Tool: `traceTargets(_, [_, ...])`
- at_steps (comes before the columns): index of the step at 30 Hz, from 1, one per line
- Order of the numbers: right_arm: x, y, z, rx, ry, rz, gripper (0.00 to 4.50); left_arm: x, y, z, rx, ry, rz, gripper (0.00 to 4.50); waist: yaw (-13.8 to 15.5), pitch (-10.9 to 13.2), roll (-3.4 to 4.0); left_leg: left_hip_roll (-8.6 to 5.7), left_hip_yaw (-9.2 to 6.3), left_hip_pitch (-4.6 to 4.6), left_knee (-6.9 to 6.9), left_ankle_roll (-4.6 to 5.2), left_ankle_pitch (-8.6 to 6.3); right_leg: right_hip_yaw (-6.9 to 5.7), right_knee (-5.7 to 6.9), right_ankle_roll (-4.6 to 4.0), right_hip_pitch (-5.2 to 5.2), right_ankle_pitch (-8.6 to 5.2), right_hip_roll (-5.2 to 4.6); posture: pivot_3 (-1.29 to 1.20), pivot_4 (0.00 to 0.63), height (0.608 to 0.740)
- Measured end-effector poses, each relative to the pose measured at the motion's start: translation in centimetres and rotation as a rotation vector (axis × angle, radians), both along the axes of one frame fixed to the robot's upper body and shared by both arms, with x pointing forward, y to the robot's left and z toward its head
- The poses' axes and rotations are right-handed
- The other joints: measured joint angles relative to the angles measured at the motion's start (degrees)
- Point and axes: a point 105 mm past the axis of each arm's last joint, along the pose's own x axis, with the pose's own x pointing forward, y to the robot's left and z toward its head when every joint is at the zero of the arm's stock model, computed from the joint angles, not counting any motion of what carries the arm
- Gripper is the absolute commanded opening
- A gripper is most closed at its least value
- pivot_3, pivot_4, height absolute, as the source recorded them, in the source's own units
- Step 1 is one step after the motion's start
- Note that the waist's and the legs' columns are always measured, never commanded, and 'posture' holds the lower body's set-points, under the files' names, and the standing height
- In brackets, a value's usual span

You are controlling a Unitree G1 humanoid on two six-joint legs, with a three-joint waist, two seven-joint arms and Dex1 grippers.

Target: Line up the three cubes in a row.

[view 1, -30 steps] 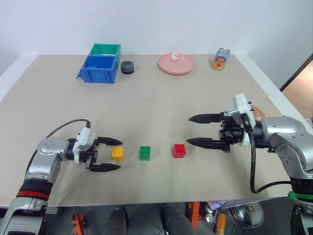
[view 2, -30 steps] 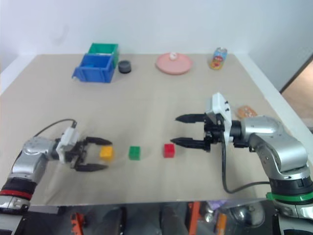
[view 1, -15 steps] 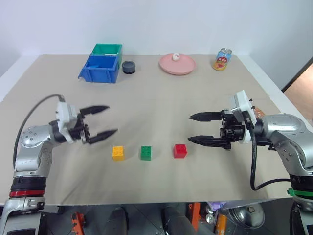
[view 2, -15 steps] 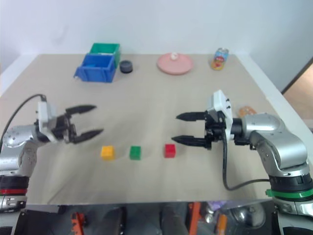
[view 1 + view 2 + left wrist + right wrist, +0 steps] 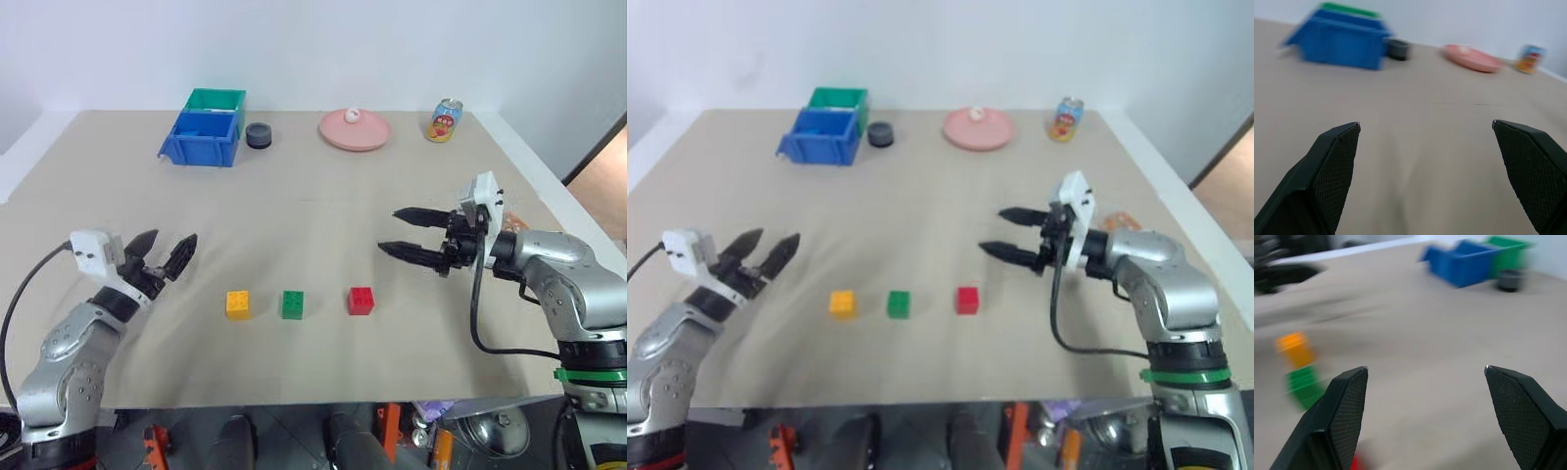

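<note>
Three small studded cubes stand side by side in a row near the table's front: yellow cube (image 5: 237, 304) on the left, green cube (image 5: 292, 304) in the middle, red cube (image 5: 361, 300) on the right. My left gripper (image 5: 168, 252) is open and empty, raised to the left of the yellow cube and apart from it. To the right of the red cube, a little farther back, my right gripper (image 5: 400, 232) hangs open and empty, fingers pointing left. The yellow cube (image 5: 1295, 348) and green cube (image 5: 1304, 382) show blurred past the right fingers.
At the back of the tan table (image 5: 313, 196) stand a blue bin (image 5: 202, 138) with a green bin (image 5: 217, 99) behind it, a dark round object (image 5: 259, 135), a pink plate (image 5: 355, 130) with a small white thing on it, and a drink can (image 5: 444, 119).
My left gripper has drawn away from the yellow cube, rising and swinging left, its fingers now pointing forward. My right gripper has moved back and right from the red cube. The cubes stayed put.
</note>
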Motion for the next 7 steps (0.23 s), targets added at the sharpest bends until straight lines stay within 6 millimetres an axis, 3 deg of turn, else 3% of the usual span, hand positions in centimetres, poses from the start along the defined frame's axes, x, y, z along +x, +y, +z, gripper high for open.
traceTargets(4, [1.4,-1.9,-1.5,0.097,0.017,-0.186,3.93,-0.7,0.0,-1.5,-0.003,0.052,0.075,4.47,-0.1,0.0,-0.03,-0.02,0.01,0.1,-0.03,-0.01,0.0,0.01,-0.06,0.0,0.12,0.0,-0.02,0.0,0.15,0.736])
traceTargets(7, [1.8,-2.2,-3.0,0.138,0.035,-0.277,3.93,-0.8,-0.5,-2.1,-0.001,0.067,0.076,4.47,-0.1,0.0,-0.02,-0.02,0.0,0.11,-0.11,0.0,0.0,0.01,-0.06,-0.01,0.09,0.0,0.0,0.0,0.15,0.736])
